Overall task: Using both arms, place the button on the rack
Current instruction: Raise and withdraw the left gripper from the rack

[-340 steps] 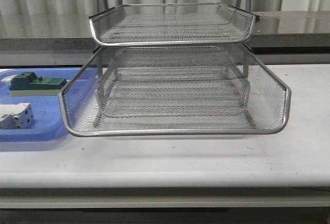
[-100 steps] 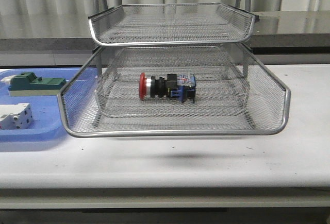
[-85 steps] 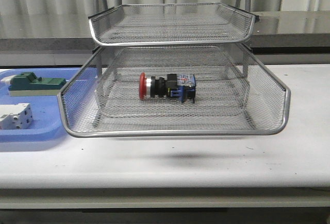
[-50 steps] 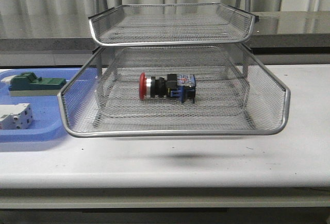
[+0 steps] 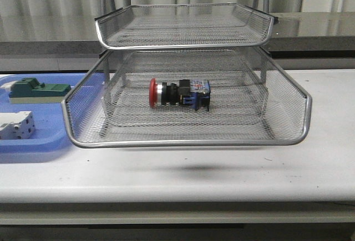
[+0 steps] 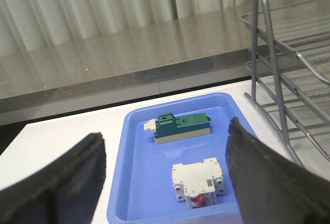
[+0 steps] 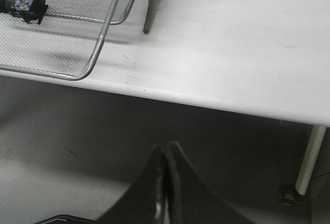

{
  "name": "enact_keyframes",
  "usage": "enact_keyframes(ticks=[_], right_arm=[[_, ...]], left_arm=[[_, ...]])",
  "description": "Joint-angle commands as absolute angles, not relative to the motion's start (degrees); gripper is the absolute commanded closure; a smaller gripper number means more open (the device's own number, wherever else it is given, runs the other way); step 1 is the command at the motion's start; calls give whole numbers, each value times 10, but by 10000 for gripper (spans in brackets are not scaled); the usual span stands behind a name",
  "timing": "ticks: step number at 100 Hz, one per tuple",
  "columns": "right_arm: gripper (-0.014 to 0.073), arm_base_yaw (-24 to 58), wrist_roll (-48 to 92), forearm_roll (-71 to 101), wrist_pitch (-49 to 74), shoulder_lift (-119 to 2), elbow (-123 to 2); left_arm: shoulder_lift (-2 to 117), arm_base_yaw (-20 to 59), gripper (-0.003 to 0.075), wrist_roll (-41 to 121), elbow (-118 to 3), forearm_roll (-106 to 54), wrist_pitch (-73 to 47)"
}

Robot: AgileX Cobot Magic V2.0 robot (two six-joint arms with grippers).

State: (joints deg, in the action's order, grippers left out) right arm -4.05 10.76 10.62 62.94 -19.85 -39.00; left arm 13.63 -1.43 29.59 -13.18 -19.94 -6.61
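The button (image 5: 178, 93) lies on its side in the middle tier of the silver wire rack (image 5: 188, 140), red cap to the left, blue block to the right. The right wrist view catches its blue end (image 7: 23, 1) on the mesh at the picture's corner. No arm shows in the front view. My left gripper (image 6: 166, 154) is held open and level, pointing towards the blue tray, its black fingers (image 6: 62, 183) wide apart with nothing between them. My right gripper (image 7: 166, 149) is shut and empty, off the table's front edge, above the floor.
A blue plastic tray (image 5: 52, 137) sits left of the rack, holding a green-topped block (image 5: 39, 90) and a white box module (image 5: 16, 125). In the left wrist view these are the green block (image 6: 181, 126) and white module (image 6: 199, 181). A table leg (image 7: 309, 157) stands nearby.
The rack was empty 3.4 s ago; the button lay in the middle tier from 1.0 s ago on. Only my left gripper has moved over the last second.
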Motion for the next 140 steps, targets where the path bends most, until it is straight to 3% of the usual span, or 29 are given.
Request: enact_keyframes(ticks=[1,29,41,71,140], right_arm=[[664,-44,108,110,596,-205,-409],[664,-44,108,110,596,-205,-409],[664,-44,108,110,596,-205,-409],[664,-44,108,110,596,-205,-409],[664,-43,108,131,545,-205,-409]], left_arm=[[139,-14,238,290,-132,-208,34],[139,-14,267,290,-130,-208,36],[139,-14,377,290,-130,-208,36],[139,-14,738,290,-130,-208,36],[139,-14,740,290,-130,-208,36]])
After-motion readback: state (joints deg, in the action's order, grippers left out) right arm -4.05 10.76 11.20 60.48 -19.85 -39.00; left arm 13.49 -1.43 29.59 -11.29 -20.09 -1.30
